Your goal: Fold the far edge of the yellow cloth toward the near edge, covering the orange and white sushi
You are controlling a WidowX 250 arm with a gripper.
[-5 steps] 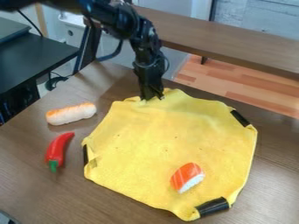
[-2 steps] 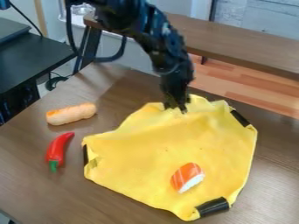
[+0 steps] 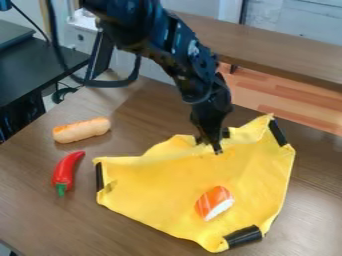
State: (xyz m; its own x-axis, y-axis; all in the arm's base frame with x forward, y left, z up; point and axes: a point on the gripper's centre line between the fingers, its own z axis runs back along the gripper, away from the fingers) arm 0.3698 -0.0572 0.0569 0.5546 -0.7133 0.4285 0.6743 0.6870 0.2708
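Pincer, one, black, mine (image 3: 211,144): at the far edge of the yellow cloth (image 3: 174,182), clamped on it as far as I can judge from the cloth bunched at its tips. State of work, by my judgement: part-way. Far edge gathered and drawn inward, with raised folds either side of me; near part spread flat, not folded over.

Room: a grey wall (image 3: 294,25) at the far right, with a plank floor (image 3: 287,99) below. One long wooden top (image 3: 274,50) runs across the far side; one dark table (image 3: 40,70) stands at the far left.

Bench, one, brown wood grain (image 3: 40,225), bearing the remaining items.

Cloth, one, centre to right of the bench, with black strips on its rim: far right (image 3: 277,132), left (image 3: 99,177) and near right (image 3: 243,236).

Toy roll, one, pale with an orange-brown top (image 3: 81,130): left of the cloth, apart from it, lying on its side.

Red pepper, one, green stem toward the near side (image 3: 67,170): just near of the roll, not touching it.

Sushi piece, one, orange and white (image 3: 214,203): resting on the near part of the cloth, right of its middle.
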